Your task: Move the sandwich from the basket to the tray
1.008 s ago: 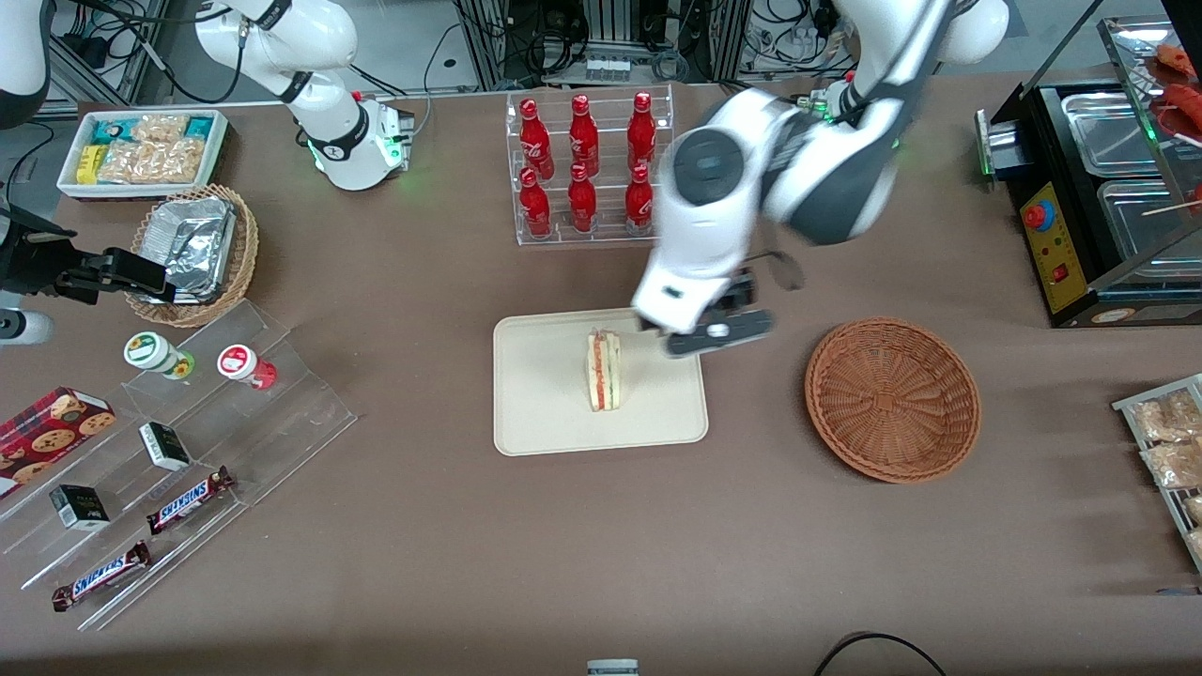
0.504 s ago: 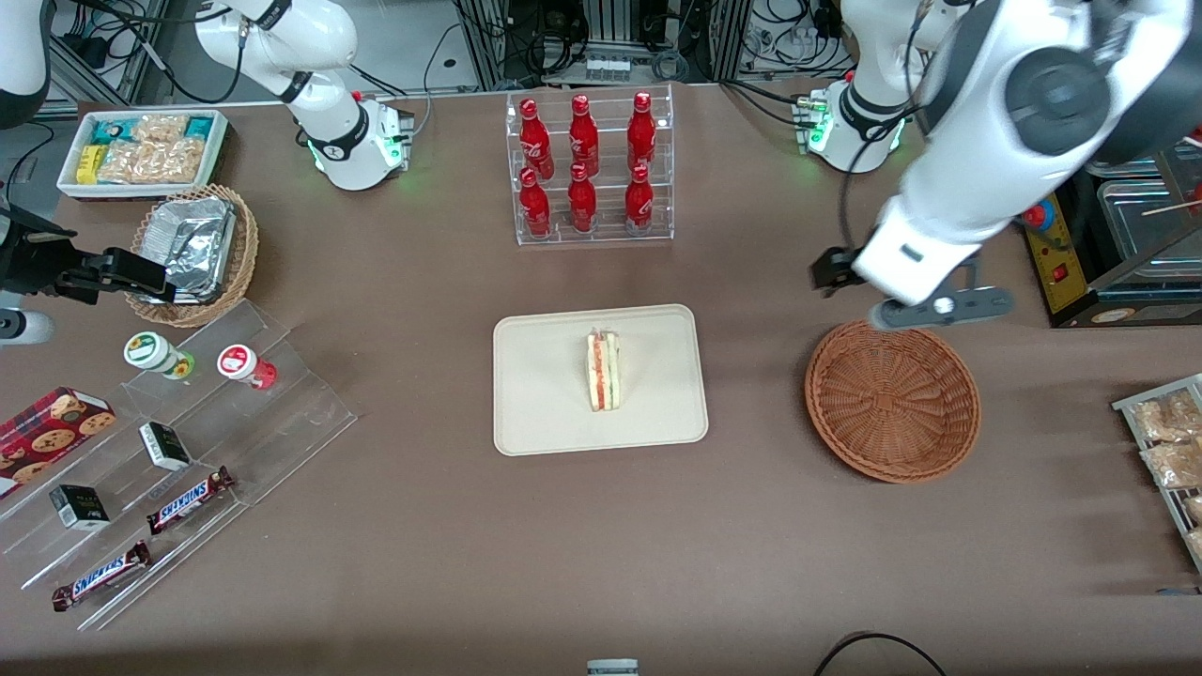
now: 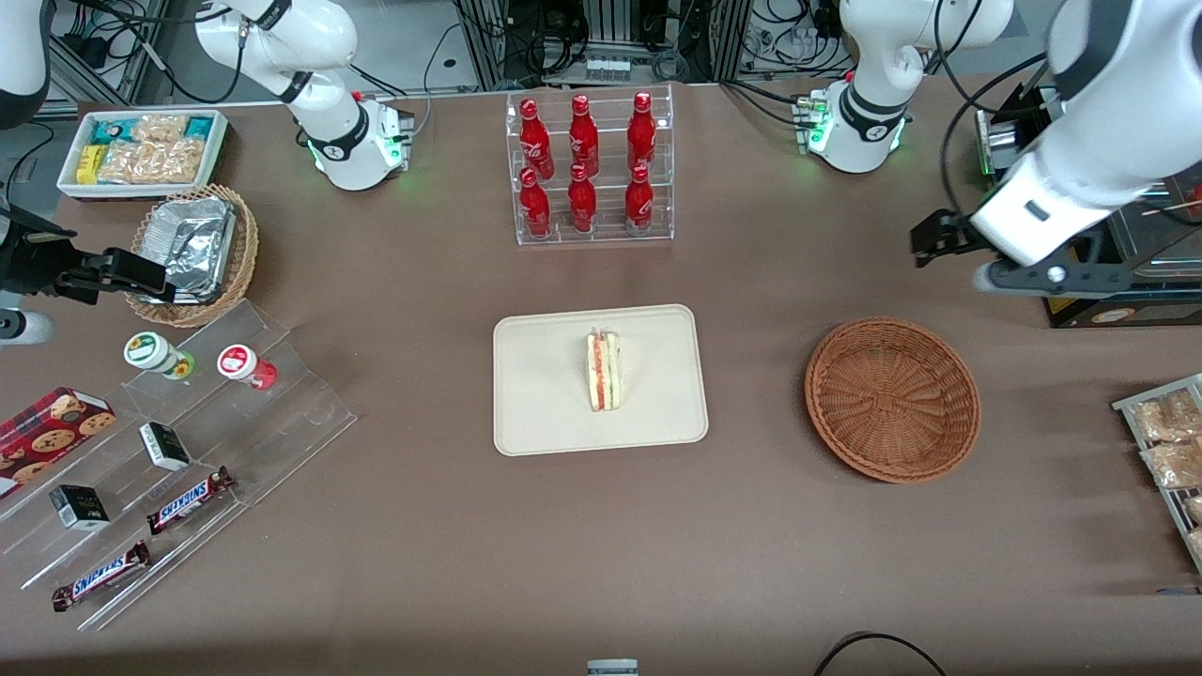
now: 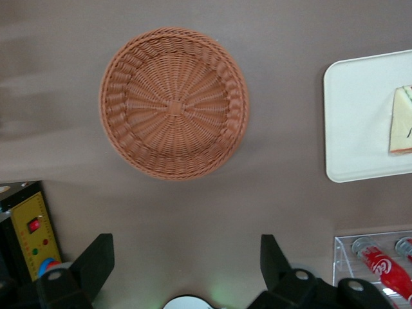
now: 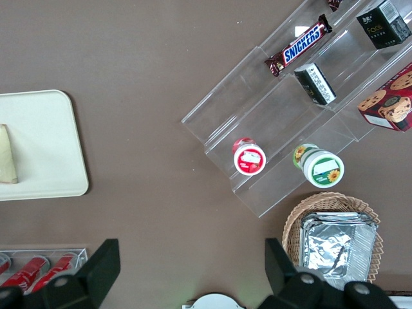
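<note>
Left arm's black two-finger gripper [image 3: 1050,274] hanging above bare brown tabletop [image 3: 751,545] at the working arm's end, fingers [image 4: 96,261] spread wide apart with nothing between them, as seen from the left wrist. Just beside it, a black appliance [image 3: 1061,253] with a yellow control panel and a red button, touching nothing of the gripper. Nearest task item: the round, shallow, reddish-brown wicker basket [image 3: 892,399], nearer the front camera than the gripper, below it and a little toward the parked arm's end, with only bare weave inside. Well apart from the gripper, past the basket toward the parked arm's end, the flat cream-beige rectangular tray [image 3: 545,413] with rounded corners and a low rim. On that tray, about at its middle, the small triangular sandwich [image 3: 604,370] of pale white bread, resting with its cut edge of red-pink and green filling turned up toward the front camera. Farther from that camera than the tray, a clear acrylic rack [image 3: 590,169] with 6 red bottles in 2 rows of 3. Much farther off, at the parked arm's end, a clear stepped display [image 3: 178,469] carrying 2 Snickers bars, small dark boxes and 2 lidded cups, plus a lighter tan wicker basket [image 3: 239,253] with a crumpled foil container.
</note>
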Tool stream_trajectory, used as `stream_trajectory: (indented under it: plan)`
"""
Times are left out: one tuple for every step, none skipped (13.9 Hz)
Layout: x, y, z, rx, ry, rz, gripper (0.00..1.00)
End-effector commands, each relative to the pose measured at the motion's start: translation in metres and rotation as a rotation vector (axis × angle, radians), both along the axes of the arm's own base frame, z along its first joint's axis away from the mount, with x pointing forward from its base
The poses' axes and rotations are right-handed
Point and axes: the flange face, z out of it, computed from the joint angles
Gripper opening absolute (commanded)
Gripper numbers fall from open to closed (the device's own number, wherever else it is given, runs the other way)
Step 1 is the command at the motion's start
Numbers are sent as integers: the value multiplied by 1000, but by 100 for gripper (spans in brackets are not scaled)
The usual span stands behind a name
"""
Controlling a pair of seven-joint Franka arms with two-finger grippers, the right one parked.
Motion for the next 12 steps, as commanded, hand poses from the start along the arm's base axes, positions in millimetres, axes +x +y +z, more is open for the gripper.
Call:
stream_trajectory:
  plan:
    - [0, 1, 9, 9, -9, -17, 100]
    - [6, 0, 14, 9, -20, -18, 100]
    - [15, -2, 13, 10, -20, -16, 100]
    - [19, -2, 12, 9, -14, -16, 100]
    - [22, -2, 16, 6, -27, -18, 100]
    - [30, 13, 8, 6, -21, 13, 100]
    - [33, 12, 10, 5, -27, 11, 100]
    - [36, 16, 15, 3, -37, 18, 100]
    - [38, 30, 15, -1, -37, 44, 100]
    - [40, 32, 13, -3, -34, 47, 100]
    - [42, 32, 17, -9, -42, 49, 100]
    - [48, 33, 21, -11, -48, 52, 100]
